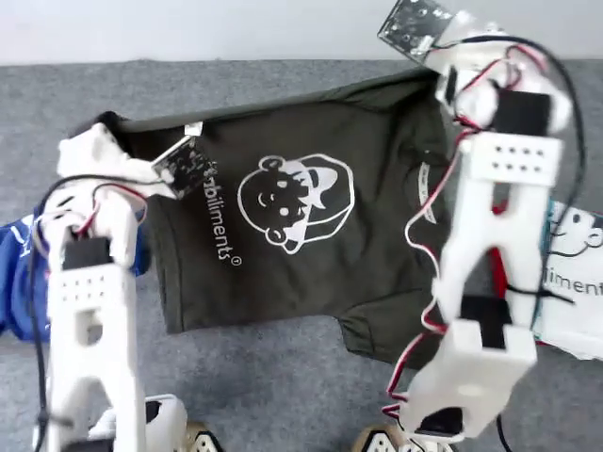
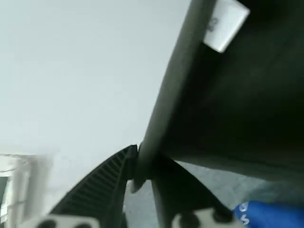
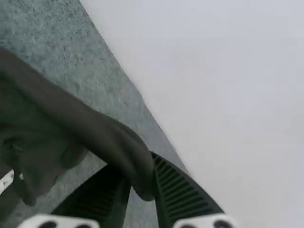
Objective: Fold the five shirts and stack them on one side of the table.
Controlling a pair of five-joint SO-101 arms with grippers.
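At the far left, a crumpled blue fabric shirt (image 1: 13,282) is lying at the table's edge, partly under the left arm. Just beside it, the left gripper (image 2: 137,164) is pinching narrowly on the banded edge of a dark olive cotton T-shirt with a white cartoon print (image 1: 283,273), at its far-left corner. A small white sewn-in tag (image 2: 225,23) is sitting on that same edge, near the closed fingers.

The olive shirt is lying spread out, print up, across the middle of the grey felt-covered table (image 1: 283,395), with its far edge running between the 2 grippers.

Further right, the right gripper (image 3: 142,187) is clamping a rounded fold of the olive shirt's far-right corner, with fabric bulging out between its ribbed black fingers (image 3: 183,194). At the far right, a white printed shirt (image 1: 577,282) is lying flat, apart from the olive shirt's right side and partly hidden by the right arm.
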